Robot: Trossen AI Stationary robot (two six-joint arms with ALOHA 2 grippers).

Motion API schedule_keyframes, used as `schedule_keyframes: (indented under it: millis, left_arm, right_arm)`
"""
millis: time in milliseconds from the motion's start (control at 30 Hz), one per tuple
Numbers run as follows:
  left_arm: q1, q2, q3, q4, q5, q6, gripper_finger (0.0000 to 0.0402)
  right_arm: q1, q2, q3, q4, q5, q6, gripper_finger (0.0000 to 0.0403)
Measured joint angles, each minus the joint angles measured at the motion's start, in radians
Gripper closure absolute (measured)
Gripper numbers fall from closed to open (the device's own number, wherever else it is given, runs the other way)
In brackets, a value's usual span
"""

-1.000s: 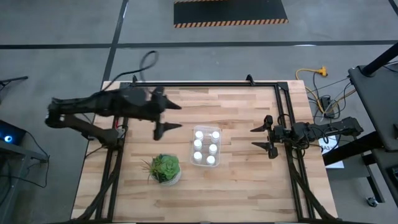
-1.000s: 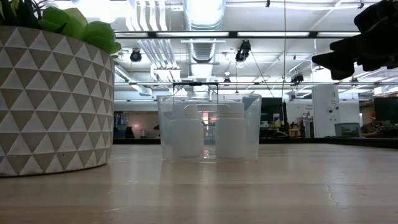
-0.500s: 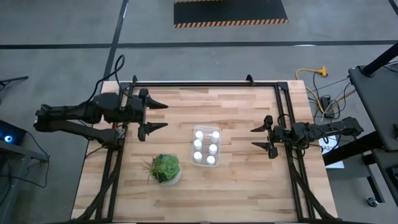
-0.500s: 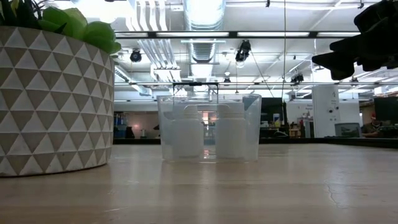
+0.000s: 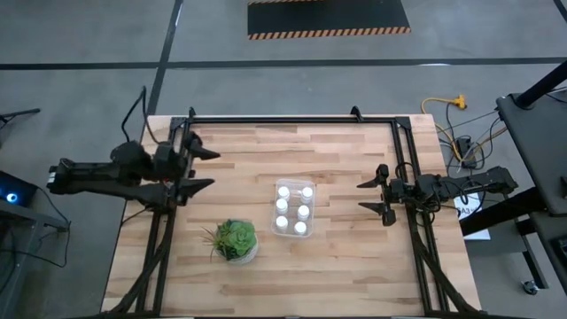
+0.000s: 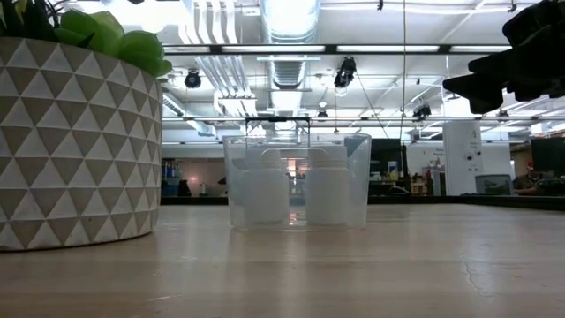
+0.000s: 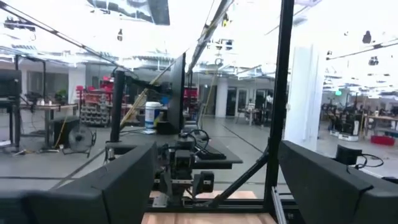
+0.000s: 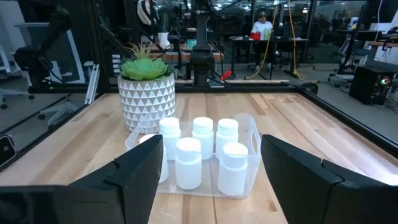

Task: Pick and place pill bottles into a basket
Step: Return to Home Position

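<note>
- All six pill bottles (image 5: pixel 303 211) are standing upright inside the clear plastic basket (image 5: pixel 293 182), arranged in two rows of three.
- The basket is sitting near the middle of the bench (image 5: pixel 354 266), just beside the potted plant (image 5: pixel 235 239), on that plant's right-arm side.
- No bottle is lying loose on the bench in any view, so the placing part of the task is judged complete.
- The left tool (image 5: pixel 211 168) is hovering over the left edge of the bench, well apart from the basket. Its fingers are spread wide and are carrying nothing.
- The right tool (image 5: pixel 360 196) is waiting over the right side of the bench, pointing toward the basket. Its fingers are only partly open and empty.
- In the right wrist view, the bottles (image 8: pixel 203 142) are showing between the two fingers, inside the basket wall (image 8: pixel 249 140), with the plant pot (image 8: pixel 147 99) behind them.
- Remaining work, as judged: only parking the arms at rest, since nothing is waiting to be picked.
</note>
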State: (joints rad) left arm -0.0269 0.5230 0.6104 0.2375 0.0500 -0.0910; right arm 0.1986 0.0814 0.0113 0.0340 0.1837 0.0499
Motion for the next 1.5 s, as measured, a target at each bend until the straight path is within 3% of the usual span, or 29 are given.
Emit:
schedule_keyframes:
  millis: [333,633,733,967,1067,1167,1500]
  left_arm:
    - [0.0,-0.261,-0.119,0.017,-0.002,-0.006,0.0087]
    - [0.0,-0.376,-0.169,0.053,0.0,-0.006,0.0087]
    - [0.0,-0.407,-0.234,0.211,0.0,0.014,0.0087]
    - [0.0,-0.468,-0.489,0.78,0.001,0.052,0.0087]
    - [0.0,-0.485,-0.6,0.918,0.0,0.05,0.0087]
    - [0.001,-0.486,-0.585,0.832,0.002,0.048,0.0087]
    - [0.001,-0.407,-0.58,0.811,0.003,0.046,0.0087]
  right_arm:
    - [0.0,0.0,0.0,0.0,0.0,0.0,0.0142]
    - [0.0,0.0,0.0,0.0,0.0,0.001,0.0142]
    - [0.0,0.0,0.0,0.0,0.0,0.0,0.0142]
    - [0.0,0.0,0.0,0.0,0.0,0.001,0.0142]
    - [0.0,0.0,0.0,0.0,0.0,0.001,0.0142]
    - [0.0,0.0,0.0,0.001,0.0,0.0,0.0142]
    - [0.0,0.0,0.0,0.0,0.0,0.001,0.0142]
